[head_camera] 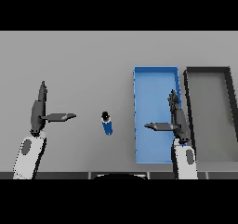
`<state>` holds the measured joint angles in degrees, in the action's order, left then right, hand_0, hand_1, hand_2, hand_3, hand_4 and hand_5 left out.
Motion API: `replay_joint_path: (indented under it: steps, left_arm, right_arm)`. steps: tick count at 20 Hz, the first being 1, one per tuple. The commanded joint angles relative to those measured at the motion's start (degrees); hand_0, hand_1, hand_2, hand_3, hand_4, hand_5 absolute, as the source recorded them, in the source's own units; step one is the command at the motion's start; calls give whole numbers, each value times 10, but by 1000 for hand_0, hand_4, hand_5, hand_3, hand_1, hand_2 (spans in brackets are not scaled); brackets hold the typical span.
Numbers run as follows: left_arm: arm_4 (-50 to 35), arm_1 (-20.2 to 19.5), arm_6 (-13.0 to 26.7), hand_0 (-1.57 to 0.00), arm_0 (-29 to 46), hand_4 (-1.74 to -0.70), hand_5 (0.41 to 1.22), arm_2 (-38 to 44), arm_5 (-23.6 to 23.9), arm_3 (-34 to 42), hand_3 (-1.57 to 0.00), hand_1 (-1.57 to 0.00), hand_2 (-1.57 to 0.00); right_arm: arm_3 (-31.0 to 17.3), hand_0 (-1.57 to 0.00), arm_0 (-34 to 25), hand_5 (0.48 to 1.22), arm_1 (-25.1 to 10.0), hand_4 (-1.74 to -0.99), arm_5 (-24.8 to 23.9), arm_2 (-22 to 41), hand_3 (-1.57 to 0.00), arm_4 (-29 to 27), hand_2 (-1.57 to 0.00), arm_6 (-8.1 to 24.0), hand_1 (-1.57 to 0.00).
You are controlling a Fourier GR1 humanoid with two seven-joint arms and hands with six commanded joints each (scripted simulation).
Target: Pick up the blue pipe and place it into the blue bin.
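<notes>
Robot hand [177,118] hovers spread over blue bin [153,81], holding nothing.

Head view, downward onto table [83,56]

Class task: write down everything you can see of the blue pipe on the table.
The blue pipe is a small, short piece with a black cap at its far end. It sits on the grey table, just left of the blue bin and apart from it, between the two hands. Neither hand touches it. Its material cannot be told.
</notes>
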<state>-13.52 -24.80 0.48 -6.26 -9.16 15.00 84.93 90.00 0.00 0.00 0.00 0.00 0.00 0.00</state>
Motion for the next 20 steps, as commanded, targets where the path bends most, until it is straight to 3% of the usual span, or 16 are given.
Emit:
replay_joint_path:
  steps: [1,6,8,10,15,17,20]
  left_arm:
    - [0,0,-4,1,2,-1074,591,0,0,1,1,1,1]
    - [-2,-4,-13,1,19,-1074,591,1,-2,13,1,1,1]
    - [-7,-79,-49,1,23,-1073,590,-29,-125,26,1,1,1]
    - [-20,-110,-46,1,14,-1076,587,-34,-179,20,1,1,1]
    - [-24,-120,-52,1,16,-1085,604,-43,-209,22,1,1,1]
    - [-28,-132,-82,1,36,-1090,596,-51,-237,44,1,1,1]
    - [-29,-142,-83,1,54,-1102,554,-83,-277,85,1,1,1]
  right_arm:
    - [1,1,2,617,0,-1225,0,0,1,0,1,-1,1]
    - [16,1,19,617,-1,-1225,4,5,1,-1,1,-10,1]
    - [47,1,50,618,-44,-1224,29,40,1,49,1,-51,1]
    - [75,1,68,620,-56,-1225,37,59,1,70,1,-55,1]
    - [83,1,69,601,-63,-1186,22,68,1,103,1,-17,1]
    - [84,1,73,598,-62,-1186,24,72,1,106,1,-31,1]
    - [87,1,72,607,-69,-1198,30,71,1,102,1,-37,1]
